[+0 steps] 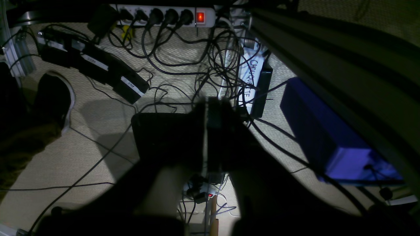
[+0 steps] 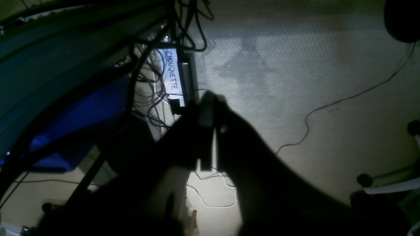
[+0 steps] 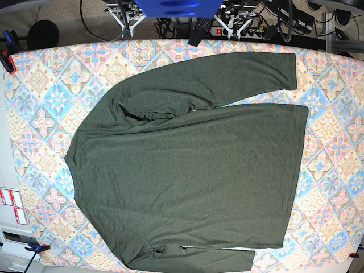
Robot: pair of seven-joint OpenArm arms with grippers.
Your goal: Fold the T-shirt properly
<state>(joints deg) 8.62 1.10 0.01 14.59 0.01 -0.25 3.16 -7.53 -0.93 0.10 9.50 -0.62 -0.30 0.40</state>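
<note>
Olive T-shirt [image 3: 187,170] flat on patterned table [image 3: 40,79], long axis left-right, neck leftward; both jaws closed, empty.

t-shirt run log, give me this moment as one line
T-shirt: spread flat on patterned table cover, unfolded | left gripper: shut, empty, over floor | right gripper: shut, empty, over floor | fold: not started

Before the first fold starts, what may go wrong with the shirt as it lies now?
1. The dark olive-green long-sleeved knit T-shirt has wrinkles near its upper shoulder; a fold could press them in.
2. Its lower sleeve lies at the edge of the patterned tiled table cover and may slip off when pulled.
3. Both tools, the left tool and the right tool, are shut and hang over the floor cables, away from the shirt.
</note>
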